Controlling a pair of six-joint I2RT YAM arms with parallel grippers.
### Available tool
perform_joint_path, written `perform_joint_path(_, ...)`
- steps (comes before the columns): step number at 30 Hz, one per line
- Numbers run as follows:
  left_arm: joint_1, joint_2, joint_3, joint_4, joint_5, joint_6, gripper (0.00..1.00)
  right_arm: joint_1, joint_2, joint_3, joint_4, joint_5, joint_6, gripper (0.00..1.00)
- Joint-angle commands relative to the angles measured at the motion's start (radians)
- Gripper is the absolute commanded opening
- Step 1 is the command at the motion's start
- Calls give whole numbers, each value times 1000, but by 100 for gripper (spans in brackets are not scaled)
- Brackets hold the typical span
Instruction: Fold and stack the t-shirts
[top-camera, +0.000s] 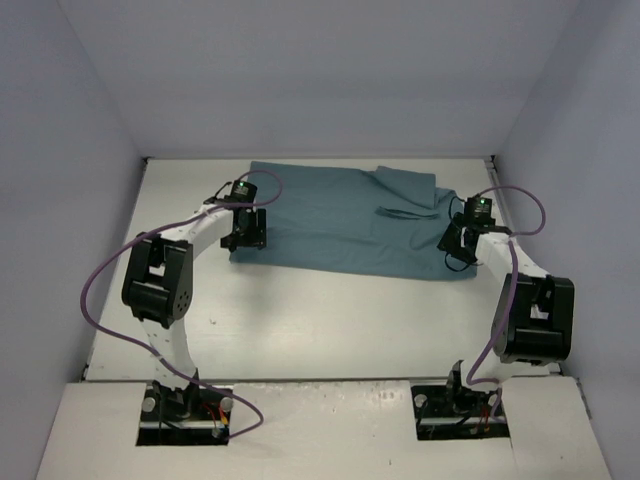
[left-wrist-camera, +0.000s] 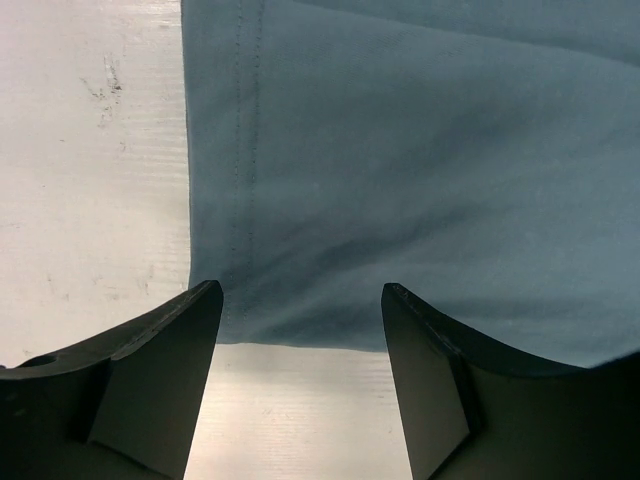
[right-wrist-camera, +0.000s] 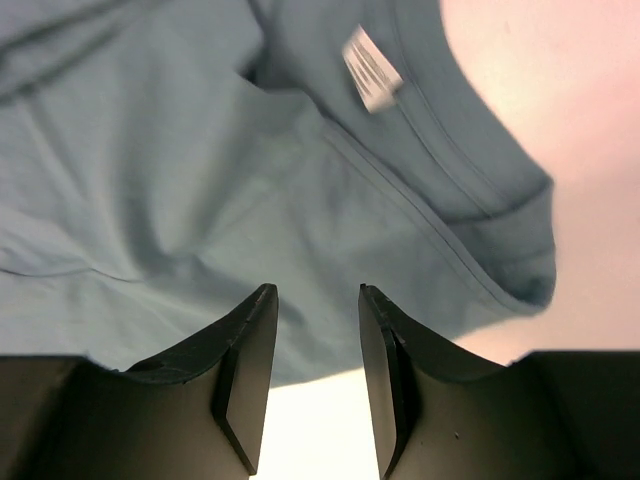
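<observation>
Currently the t-shirt (top-camera: 340, 220) lies spread across the far half of the bench (top-camera: 300, 320), hem at the left and collar at the right. The left gripper (left-wrist-camera: 300, 300) is over the near hem corner, jaws spread and holding nothing. The right gripper (right-wrist-camera: 317, 300) is over the collar edge near the white label (right-wrist-camera: 372, 68), jaws likewise spread and empty.

table (top-camera: 320, 320) front strip open | t-shirt (top-camera: 330, 220) flat at back | walls (top-camera: 320, 80) three sides

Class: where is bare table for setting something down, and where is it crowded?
Bare: the table strip between t-shirt and arm bases. Crowded: the far half, under the t-shirt, left gripper and right gripper at its near corners.
</observation>
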Motion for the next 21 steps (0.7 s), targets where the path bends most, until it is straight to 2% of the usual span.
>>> perform_joint_path(1, 5, -5, 45, 36, 20, -38, 63, -4, 3, -11, -13, 6, 28, 35)
perform_joint_path(13, 30, 58, 7, 68, 68, -71, 63, -111, 139, -27, -4, 24, 13, 33)
perform_joint_path(21, 62, 52, -60, 77, 71, -106, 62, -262, 115, -91, -7, 25, 61, 33)
